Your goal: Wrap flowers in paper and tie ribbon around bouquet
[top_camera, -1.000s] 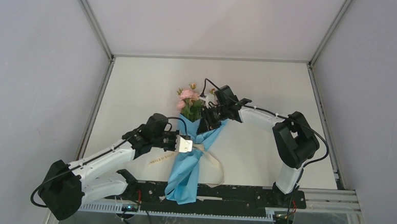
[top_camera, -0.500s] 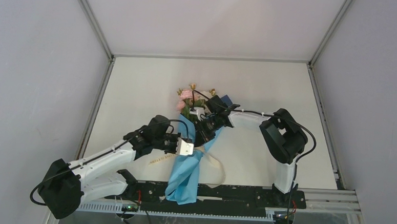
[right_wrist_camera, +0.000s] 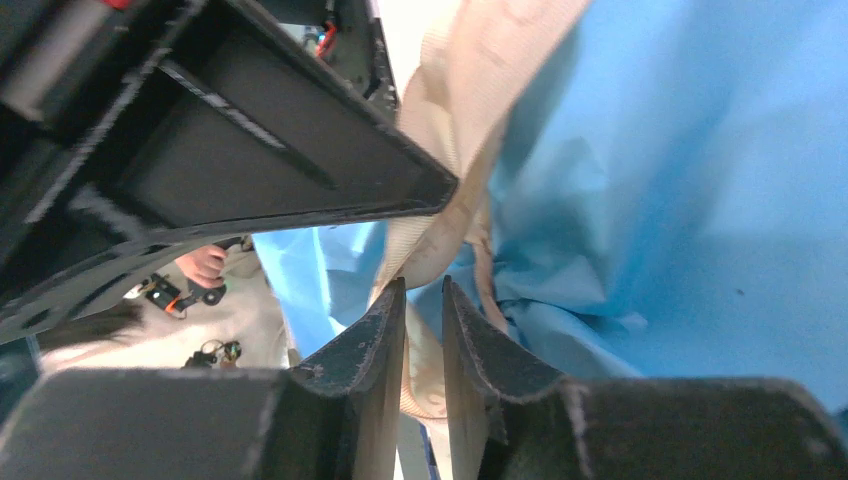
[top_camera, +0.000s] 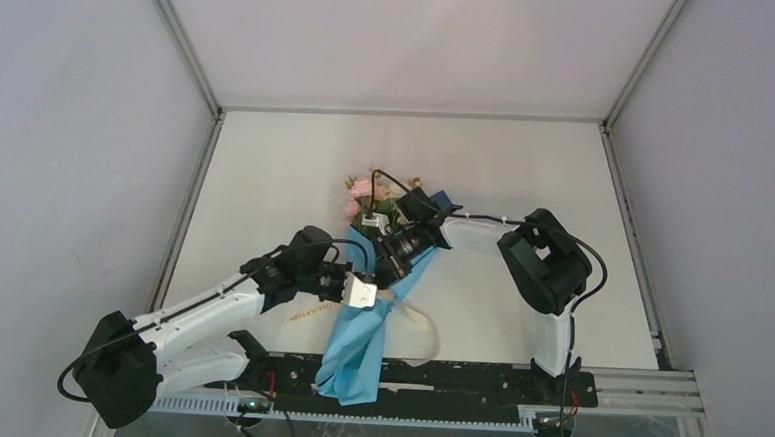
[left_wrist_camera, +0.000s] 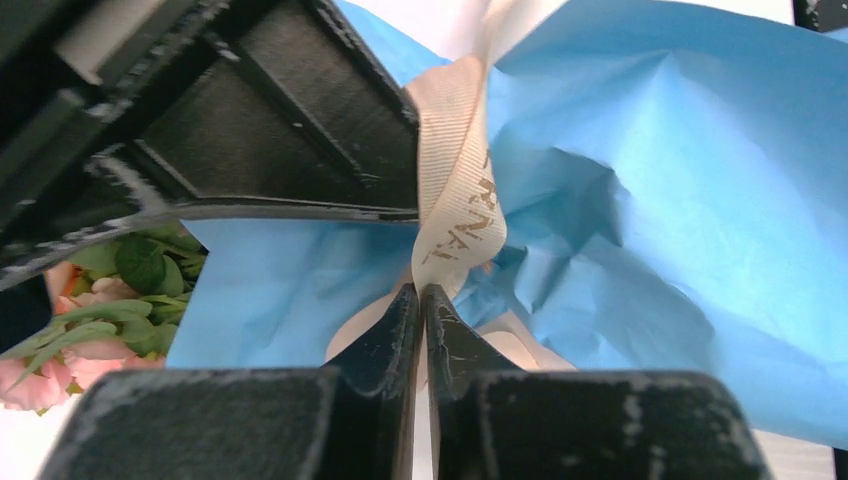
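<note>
The white bench (top_camera: 266, 172) fills the middle of the top view, with a black rail (top_camera: 465, 378) along its near edge where both arms are mounted. The left arm (top_camera: 209, 304) reaches in from the near left corner. The right arm (top_camera: 546, 272) rises from the near right and folds back toward the centre, so the two meet over the middle of the bench.

The bouquet (top_camera: 363, 327) lies lengthwise there. Its blunt tail hangs over the near rail and its head points to the far side. The paper (left_wrist_camera: 680, 200) is a crumpled blue cone, gathered narrow at the waist. The flowers (top_camera: 363, 190), pink and cream roses with green leaves, spill out of its far end.

The ribbon (left_wrist_camera: 455, 200), cream with faint printed letters, is drawn around the waist of the cone. One loop trails on the bench to the right, and a printed end lies to the left, under the left arm.

The left hand (left_wrist_camera: 422, 290) sits at the left side of the waist, clenched on a twisted strand of ribbon at its fingertips. The right hand (right_wrist_camera: 425, 285) is just beyond it, on the far right side of the waist. Its fingers stand a thin slit apart with the ribbon running past the tips, and I cannot tell whether they nip it.
</note>
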`<control>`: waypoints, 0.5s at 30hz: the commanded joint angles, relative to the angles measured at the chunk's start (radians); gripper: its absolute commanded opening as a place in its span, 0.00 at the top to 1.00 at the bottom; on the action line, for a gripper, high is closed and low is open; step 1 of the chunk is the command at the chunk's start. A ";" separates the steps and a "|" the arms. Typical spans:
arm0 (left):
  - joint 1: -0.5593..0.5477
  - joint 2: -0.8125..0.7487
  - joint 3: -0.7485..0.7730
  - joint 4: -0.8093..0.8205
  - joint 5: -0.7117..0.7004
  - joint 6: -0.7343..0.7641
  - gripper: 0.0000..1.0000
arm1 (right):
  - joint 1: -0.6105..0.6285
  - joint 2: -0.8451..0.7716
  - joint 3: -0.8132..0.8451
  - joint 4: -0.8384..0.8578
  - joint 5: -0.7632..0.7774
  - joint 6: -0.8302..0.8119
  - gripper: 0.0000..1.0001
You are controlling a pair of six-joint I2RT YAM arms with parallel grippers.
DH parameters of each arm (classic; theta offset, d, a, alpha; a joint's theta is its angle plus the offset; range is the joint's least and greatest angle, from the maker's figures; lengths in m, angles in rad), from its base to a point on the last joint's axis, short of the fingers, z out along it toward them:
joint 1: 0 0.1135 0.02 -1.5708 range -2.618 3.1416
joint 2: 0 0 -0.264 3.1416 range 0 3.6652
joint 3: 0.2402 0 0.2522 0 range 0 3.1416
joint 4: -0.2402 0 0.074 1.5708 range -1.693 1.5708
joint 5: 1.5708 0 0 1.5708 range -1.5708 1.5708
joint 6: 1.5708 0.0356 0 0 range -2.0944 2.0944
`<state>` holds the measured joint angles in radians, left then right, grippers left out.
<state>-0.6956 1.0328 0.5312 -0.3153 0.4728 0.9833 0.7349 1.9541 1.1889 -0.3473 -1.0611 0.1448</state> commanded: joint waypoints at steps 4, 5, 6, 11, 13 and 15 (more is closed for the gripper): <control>-0.002 -0.039 0.037 -0.105 0.004 0.069 0.86 | -0.003 -0.022 -0.005 0.234 -0.106 0.146 0.69; -0.003 -0.043 0.040 -0.113 0.001 0.068 0.84 | -0.007 -0.026 -0.018 0.275 -0.107 0.178 0.69; -0.001 -0.046 0.044 -0.120 0.001 0.066 0.81 | -0.008 -0.030 -0.027 0.307 -0.109 0.202 0.69; 0.000 -0.050 0.046 -0.122 0.000 0.042 0.73 | 0.010 -0.025 -0.044 0.370 -0.108 0.237 0.68; 0.000 -0.051 0.044 -0.113 0.001 0.019 0.70 | 0.014 -0.019 -0.044 0.375 -0.114 0.241 0.68; 0.002 -0.051 0.043 -0.101 -0.001 -0.001 0.71 | 0.014 -0.015 -0.044 0.374 -0.117 0.241 0.68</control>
<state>-0.6952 1.0016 0.5316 -0.4324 0.4725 1.0199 0.7372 1.9541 1.1450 -0.0570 -1.1439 0.3519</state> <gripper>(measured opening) 0.294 0.318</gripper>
